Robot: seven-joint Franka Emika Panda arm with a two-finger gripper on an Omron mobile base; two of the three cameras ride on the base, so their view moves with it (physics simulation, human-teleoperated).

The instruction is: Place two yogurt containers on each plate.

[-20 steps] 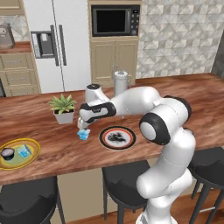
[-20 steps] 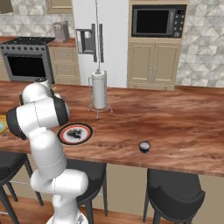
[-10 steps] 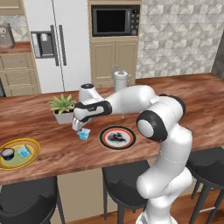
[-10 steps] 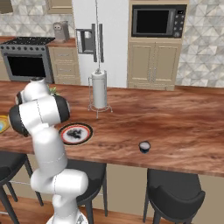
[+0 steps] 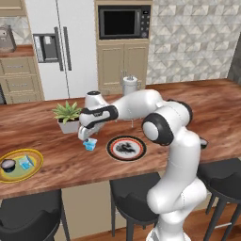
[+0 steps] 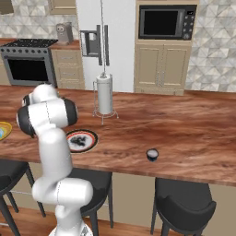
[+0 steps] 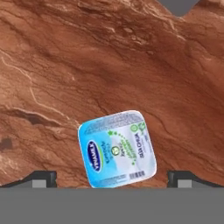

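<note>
The light blue yogurt cup (image 7: 117,148) sat on the table (image 5: 155,94), beside the dark-rimmed plate (image 5: 126,148). Over the last second the tool (image 5: 86,135) had dropped closer above it, fingers spread either side, not yet pinching. Four cups counted: this one, two on the yellow plate (image 5: 19,165), one dark cup (image 6: 152,154) apart. Two plates.

blue yogurt cup (image 7: 117,149) lid, brand print readable

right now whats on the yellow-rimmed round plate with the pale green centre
On the yellow-rimmed plate sit two yogurt cups: a round dark cup with whitish top and a light blue squarish cup. Anything beneath them is covered.
</note>
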